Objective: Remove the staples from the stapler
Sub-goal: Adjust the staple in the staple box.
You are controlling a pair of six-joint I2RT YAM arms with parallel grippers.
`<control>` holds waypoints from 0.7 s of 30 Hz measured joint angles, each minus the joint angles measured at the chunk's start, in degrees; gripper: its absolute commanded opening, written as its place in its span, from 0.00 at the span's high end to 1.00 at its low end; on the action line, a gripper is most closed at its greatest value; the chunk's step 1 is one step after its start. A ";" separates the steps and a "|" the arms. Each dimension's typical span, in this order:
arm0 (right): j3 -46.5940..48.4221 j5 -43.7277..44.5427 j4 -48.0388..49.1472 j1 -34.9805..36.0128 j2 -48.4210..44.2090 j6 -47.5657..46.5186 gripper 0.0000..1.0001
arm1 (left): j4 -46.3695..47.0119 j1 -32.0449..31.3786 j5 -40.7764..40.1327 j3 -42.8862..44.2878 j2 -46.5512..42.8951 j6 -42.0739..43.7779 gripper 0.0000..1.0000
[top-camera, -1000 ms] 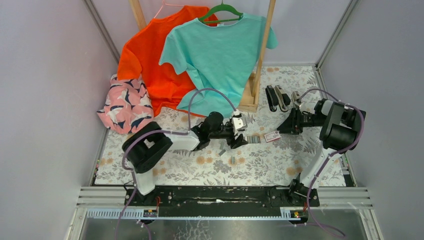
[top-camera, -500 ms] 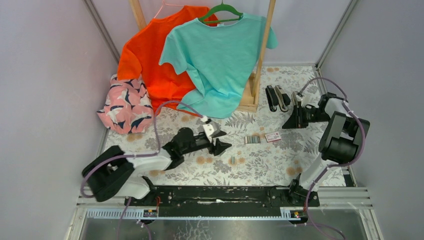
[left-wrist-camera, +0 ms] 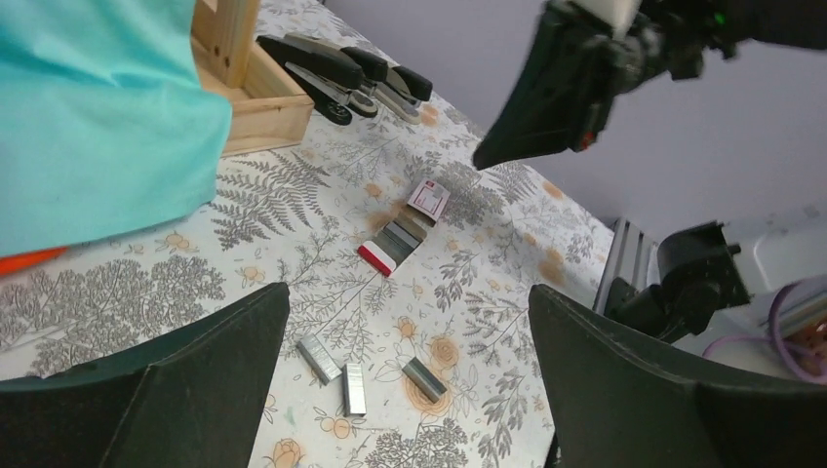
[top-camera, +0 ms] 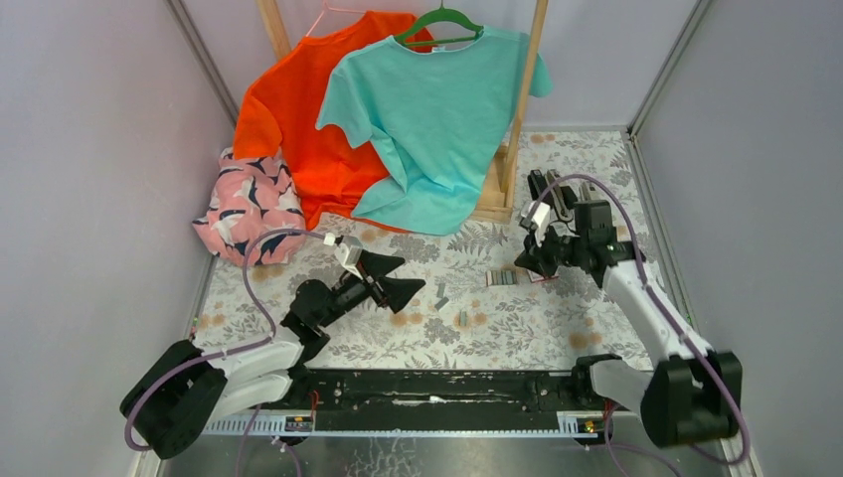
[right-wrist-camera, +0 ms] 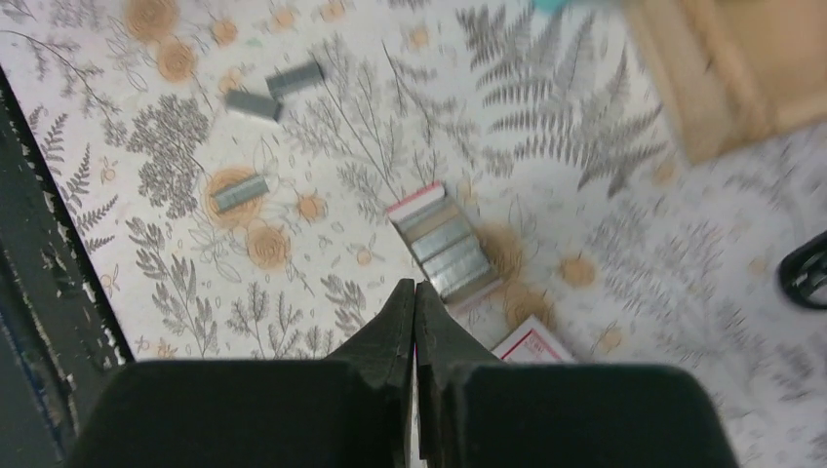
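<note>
Now left gripper (top-camera: 408,276) gapes wide, empty; right gripper (right-wrist-camera: 414,290) pinched closed, empty; loose staples (top-camera: 441,294) at left gripper's four o'clock.

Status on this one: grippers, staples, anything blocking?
Left gripper open, empty. Right gripper shut, empty, near staple box. Staples: three strips loose on table. Staplers by wooden base.

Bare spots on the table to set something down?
Bare table: the near strip between the loose staples and the black rail; the far right corner behind the staplers. Crowded: the middle, where staple tray and small box sit together; clothes fill the far left.
</note>
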 measured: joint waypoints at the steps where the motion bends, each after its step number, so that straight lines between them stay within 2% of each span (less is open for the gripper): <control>1: -0.92 -0.20 1.36 0.83 -2.21 -0.17 0.93 | -0.44 0.81 0.04 -0.61 -0.33 -1.81 0.02; 5: -1.22 -6.56 7.56 2.75 -9.94 2.82 0.93 | -3.76 2.23 0.07 -0.70 -2.51 -7.19 0.11; 10: 5.40 -9.53 10.16 6.25 -8.00 10.58 0.86 | -12.07 2.05 -1.11 0.55 -5.62 -11.06 0.25; 12: 7.06 -9.01 10.32 7.23 -6.38 11.98 0.85 | -18.21 0.48 -4.70 2.43 -5.88 -11.10 0.28; 15: 7.08 -5.73 8.70 7.48 -5.03 12.63 0.82 | -26.91 -5.55 -13.31 6.29 -4.17 -9.73 0.32; 19: 7.04 -1.40 6.08 7.48 -4.04 12.44 0.80 | -36.65 -15.80 -27.21 13.46 3.76 -6.97 0.37; 21: 7.10 0.70 4.79 7.48 -3.15 12.04 0.82 | -40.28 -17.86 -31.17 16.83 7.21 -6.64 0.37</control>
